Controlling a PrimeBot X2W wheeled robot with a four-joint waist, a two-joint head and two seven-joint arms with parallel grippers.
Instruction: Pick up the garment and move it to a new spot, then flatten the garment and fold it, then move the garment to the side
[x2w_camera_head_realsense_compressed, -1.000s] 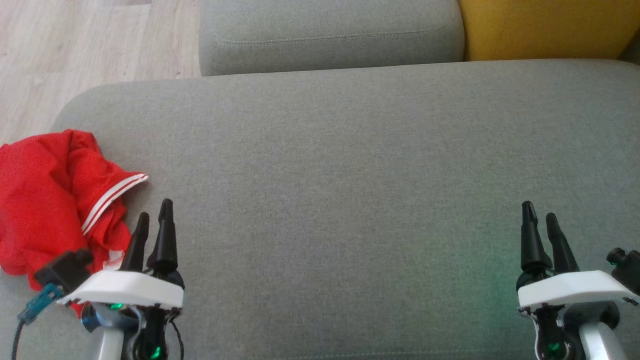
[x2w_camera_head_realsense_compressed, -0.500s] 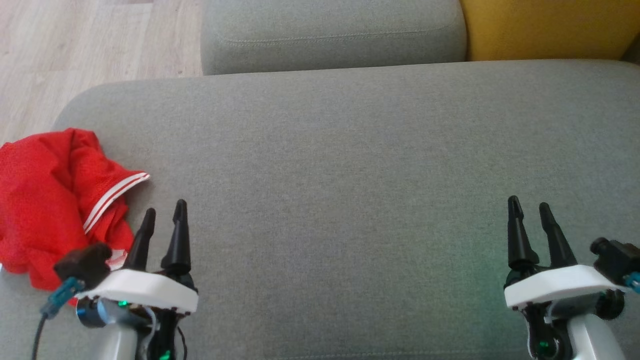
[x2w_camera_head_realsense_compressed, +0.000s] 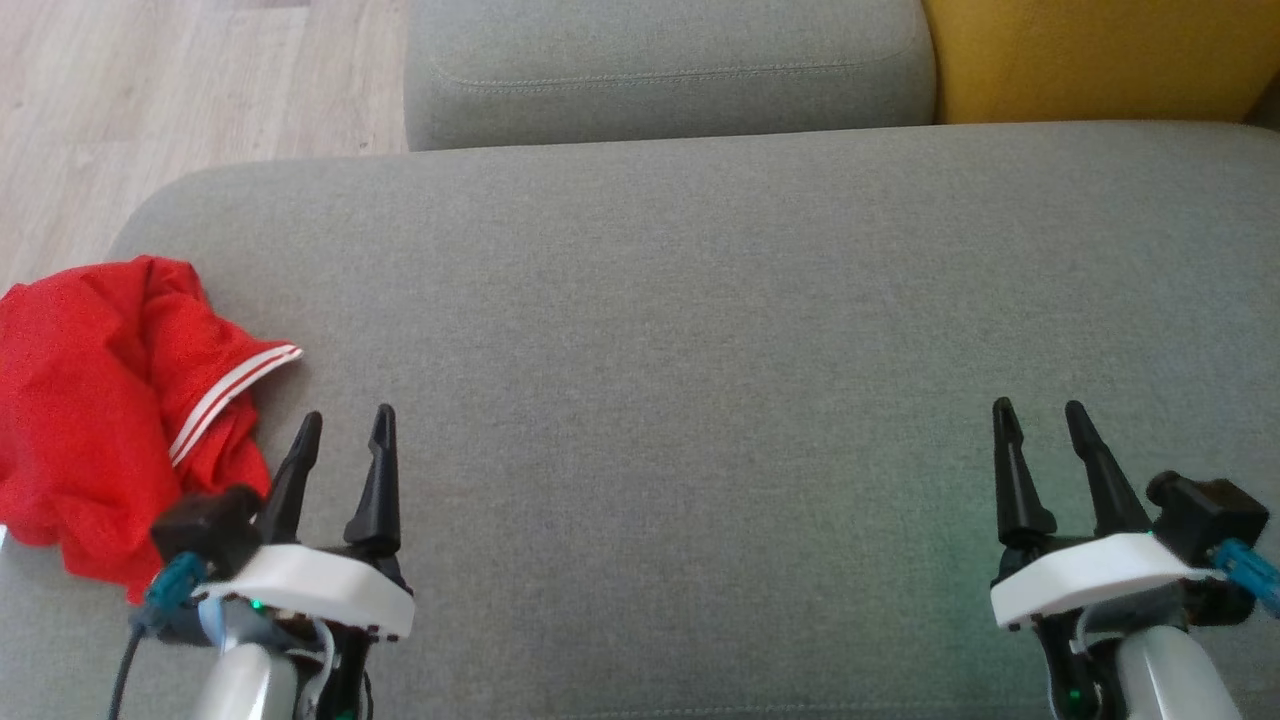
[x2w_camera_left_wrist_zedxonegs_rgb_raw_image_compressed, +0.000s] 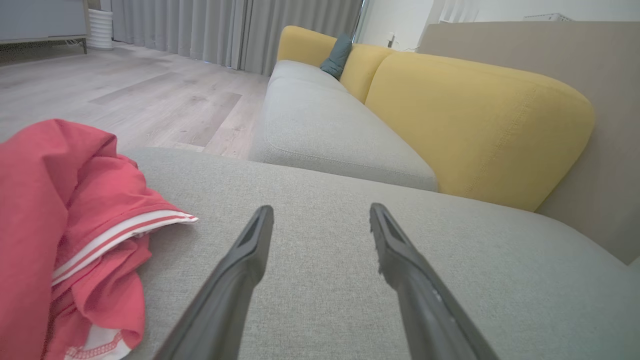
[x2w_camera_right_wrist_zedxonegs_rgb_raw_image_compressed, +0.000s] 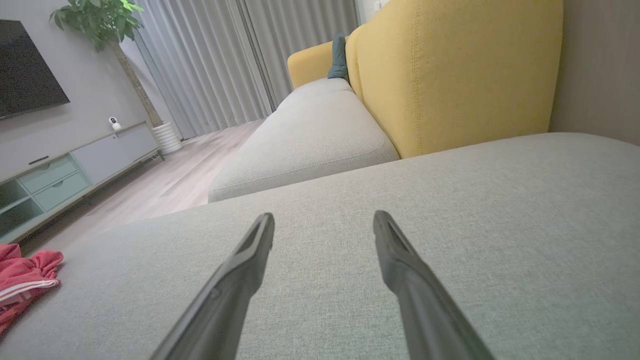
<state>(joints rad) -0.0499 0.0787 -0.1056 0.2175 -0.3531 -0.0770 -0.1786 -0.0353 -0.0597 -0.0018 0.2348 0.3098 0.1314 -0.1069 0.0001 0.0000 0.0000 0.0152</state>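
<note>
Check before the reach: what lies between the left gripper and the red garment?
Only bare grey cushion separates the left gripper from the red garment; the head and left wrist views both show it.

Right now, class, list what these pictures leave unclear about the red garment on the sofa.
Head view: the red garment is crumpled, so its type and full shape are hidden in its own folds; the picture's left edge cuts it.
Head view: the left gripper, at its wrist, covers the garment's near corner.
Left wrist view: the left and bottom edges cut it.
Right wrist view: the left edge cuts it.
</note>
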